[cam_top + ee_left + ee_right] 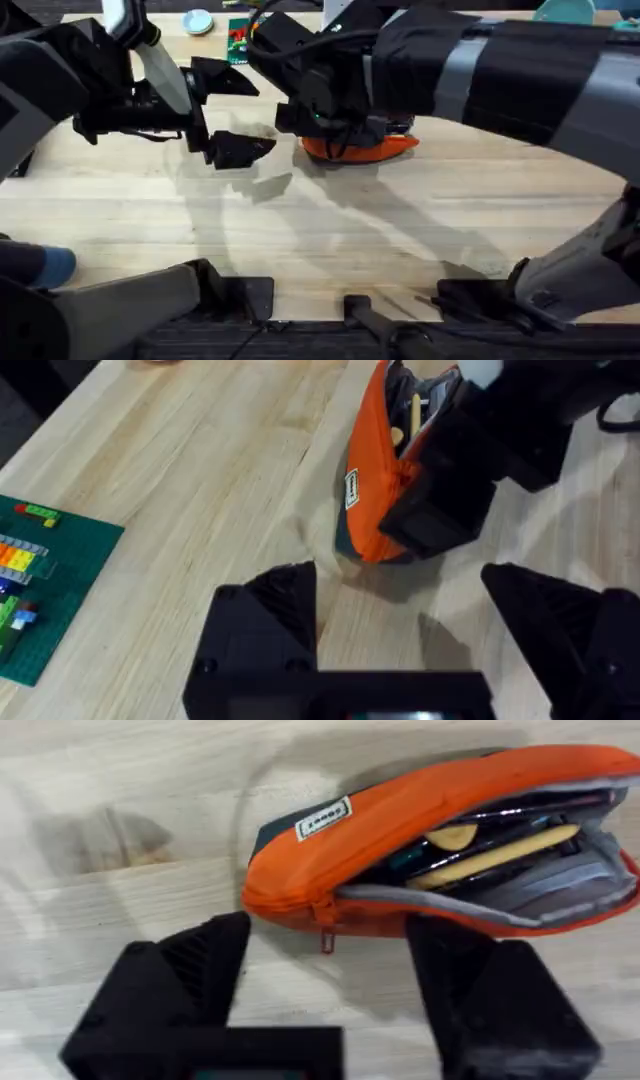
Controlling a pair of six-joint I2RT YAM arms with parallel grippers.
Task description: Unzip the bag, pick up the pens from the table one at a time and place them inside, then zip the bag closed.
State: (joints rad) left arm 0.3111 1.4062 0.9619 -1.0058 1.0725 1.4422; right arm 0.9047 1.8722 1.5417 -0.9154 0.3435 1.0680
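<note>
Zipping is what is left, it is judged, for the bag [400, 840] lies on the table [330, 230] unzipped with the pens [500, 855] inside, the right gripper [325, 990] spread over its red pull [326, 935], the left gripper [400, 630] held open nearby.

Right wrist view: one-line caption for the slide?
Open right pincer hovering beside the unzipped orange bag, pens already inside, red pull at the closed end.

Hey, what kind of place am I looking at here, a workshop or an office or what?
Probably a robot test bench or lab rather than an office: two robot arms work over a wooden table, handling an open orange pouch with pens inside, and a green plate of toy bricks lies nearby.
</note>
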